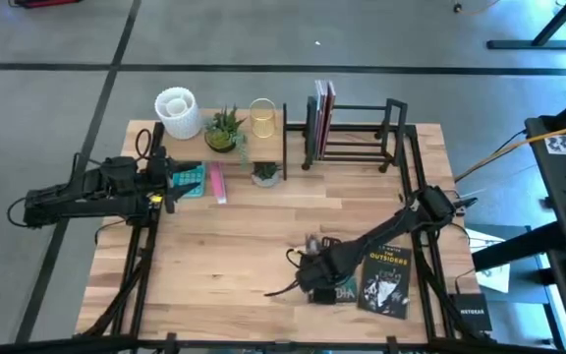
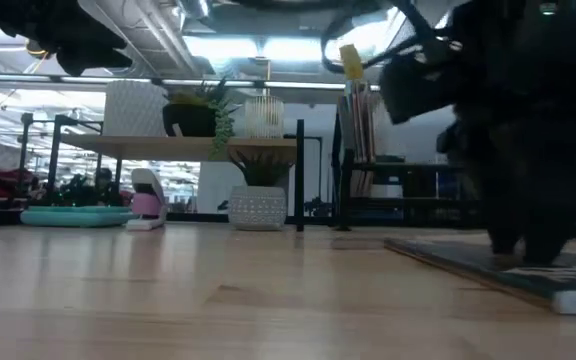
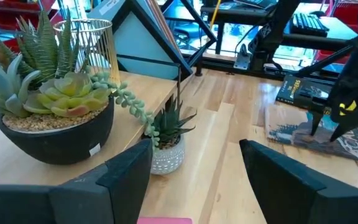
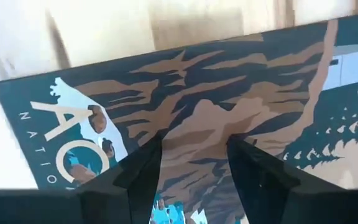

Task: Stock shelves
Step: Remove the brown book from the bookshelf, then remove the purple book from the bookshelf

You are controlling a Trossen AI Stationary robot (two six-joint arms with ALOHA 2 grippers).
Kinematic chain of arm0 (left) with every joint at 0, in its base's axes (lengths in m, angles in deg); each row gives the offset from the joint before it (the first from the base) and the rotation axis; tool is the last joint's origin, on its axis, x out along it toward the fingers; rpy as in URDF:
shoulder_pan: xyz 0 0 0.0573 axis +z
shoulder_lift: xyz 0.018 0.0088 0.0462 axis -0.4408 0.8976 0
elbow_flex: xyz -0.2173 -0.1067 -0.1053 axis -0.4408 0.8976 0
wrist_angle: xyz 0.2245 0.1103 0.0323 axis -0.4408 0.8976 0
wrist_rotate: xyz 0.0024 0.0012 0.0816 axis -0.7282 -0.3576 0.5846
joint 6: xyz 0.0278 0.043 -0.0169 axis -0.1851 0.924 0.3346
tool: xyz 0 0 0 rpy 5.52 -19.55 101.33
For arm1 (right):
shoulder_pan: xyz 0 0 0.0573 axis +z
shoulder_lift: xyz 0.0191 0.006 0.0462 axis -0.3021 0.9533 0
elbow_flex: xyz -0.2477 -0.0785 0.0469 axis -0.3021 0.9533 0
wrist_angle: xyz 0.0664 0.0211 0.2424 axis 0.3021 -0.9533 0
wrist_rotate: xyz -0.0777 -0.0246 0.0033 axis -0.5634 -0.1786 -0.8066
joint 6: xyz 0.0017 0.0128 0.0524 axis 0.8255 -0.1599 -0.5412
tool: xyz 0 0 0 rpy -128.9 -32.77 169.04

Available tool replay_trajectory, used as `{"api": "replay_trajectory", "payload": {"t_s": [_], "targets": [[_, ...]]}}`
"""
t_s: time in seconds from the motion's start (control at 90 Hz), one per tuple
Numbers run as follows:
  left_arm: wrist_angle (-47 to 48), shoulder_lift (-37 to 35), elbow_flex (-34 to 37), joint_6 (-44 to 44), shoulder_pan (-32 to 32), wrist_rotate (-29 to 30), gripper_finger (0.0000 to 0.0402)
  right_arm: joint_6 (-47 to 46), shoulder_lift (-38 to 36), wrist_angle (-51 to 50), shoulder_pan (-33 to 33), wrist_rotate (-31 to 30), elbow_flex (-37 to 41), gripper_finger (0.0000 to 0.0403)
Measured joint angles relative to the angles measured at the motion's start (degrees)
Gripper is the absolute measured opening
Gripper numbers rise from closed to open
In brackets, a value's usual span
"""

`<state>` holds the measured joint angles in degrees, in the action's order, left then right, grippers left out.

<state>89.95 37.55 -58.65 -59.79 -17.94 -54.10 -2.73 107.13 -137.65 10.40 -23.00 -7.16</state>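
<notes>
My right gripper (image 4: 194, 163) is straight over the flat teal book (image 4: 229, 106), fingers spread a bit, tips on its cover, nothing gripped yet. Book lies near front edge of table (image 1: 244, 246), beside the black book (image 1: 385, 277). Bar rack (image 1: 357, 133) w/ upright books sits well behind it. Left gripper (image 3: 194, 180) open, parked by wood shelf (image 1: 219, 157), so right arm's much nearer.
</notes>
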Motion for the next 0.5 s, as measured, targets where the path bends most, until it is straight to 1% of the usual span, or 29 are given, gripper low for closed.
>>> {"api": "replay_trajectory", "payload": {"t_s": [0.144,0.289,0.378,0.5], "targets": [[0.0,0.0,0.0,-0.04,0.0,0.01,0.0237,0.18,-1.08,-3.58,0.56,-1.08,0.34,0.0172],[-0.05,0.01,0.01,-0.09,0.0,-0.01,0.0237,-1.4,-5.44,-4.13,0.63,-4.43,1.0,0.0172],[0.0,0.01,0.0,-0.13,0.0,0.01,0.0237,-2.94,-10.66,-3.81,0.55,-9.1,0.59,0.0172],[-0.01,0.01,0.0,-0.14,-0.01,-0.01,0.0237,-6.01,-16.24,-3.92,0.42,-20.0,0.61,0.0172]]}}
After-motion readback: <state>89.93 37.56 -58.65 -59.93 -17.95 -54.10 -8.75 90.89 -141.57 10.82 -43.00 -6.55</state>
